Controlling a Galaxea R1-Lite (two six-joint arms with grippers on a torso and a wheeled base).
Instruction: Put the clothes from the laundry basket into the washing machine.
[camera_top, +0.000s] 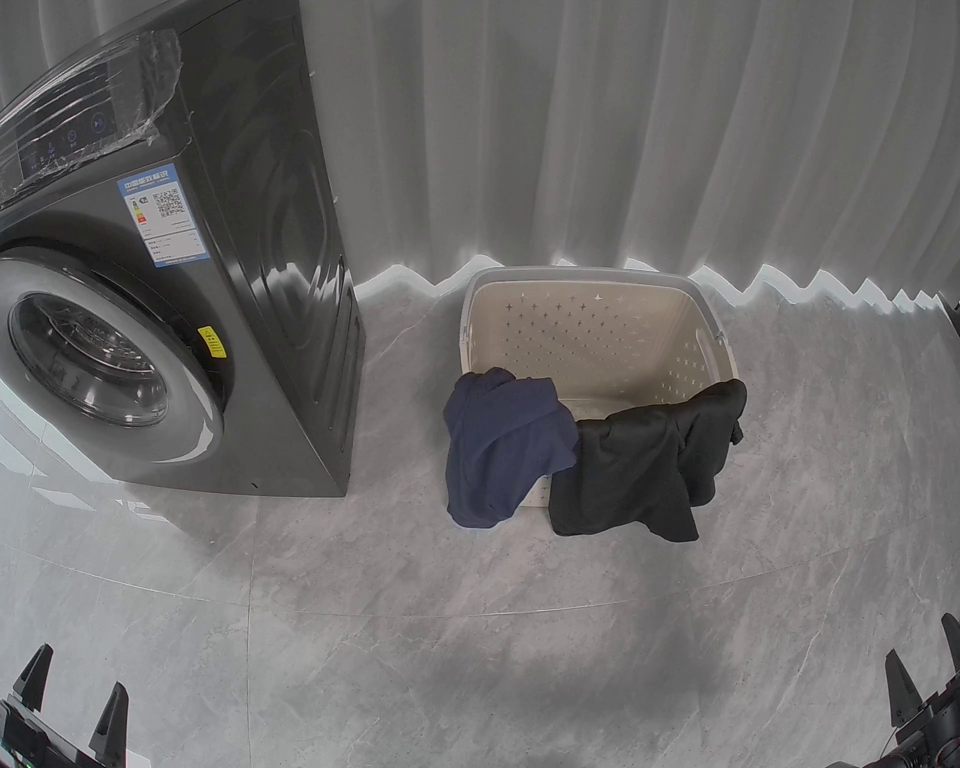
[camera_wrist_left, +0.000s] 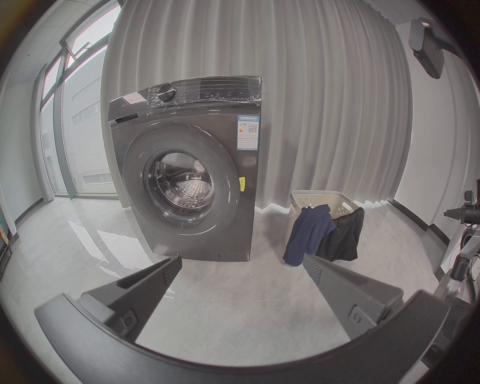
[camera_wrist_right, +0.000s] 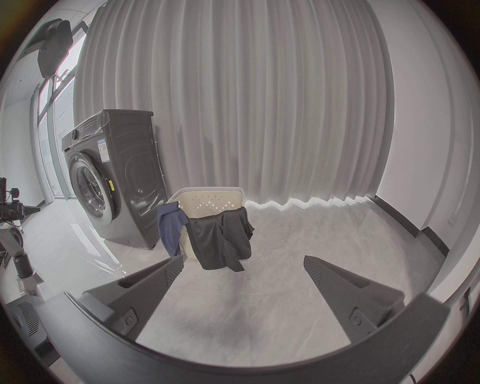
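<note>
we find both grippers unloaded. the left gripper (camera_wrist_left: 241, 260) has its jaws set wide apart with nothing between them. the right gripper (camera_wrist_right: 243, 260) is the same: jaws spread, nothing held. both sit high over the floor (camera_top: 400, 620), well short of the work.

the laundry basket (camera_top: 590, 285) stands well ahead of both pairs of jaws, closer to the right pair's line than the left's. two garments hang over its near rim. a navy garment (camera_top: 505, 450) is on the side toward the left jaws and a black garment (camera_top: 640, 460) on the side toward the right jaws, with their edges touching. each drapes partly down the outside of the basket wall.

the washing machine (camera_top: 250, 250) stands ahead of the left jaws and off to their outer side, apart from the basket. its round door (camera_top: 90, 360) appears shut.

in our judgement the task has not begun, and we note these hazards:
- with the door shut, a garment brought over first would have nowhere to go.
- a pinch on a hanging edge could drag or tip the basket rather than lift the cloth.
- because the garments touch, lifting one may pull the other off the rim onto the floor.
- a trailing sleeve could catch at the door opening or hang outside the drum.
</note>
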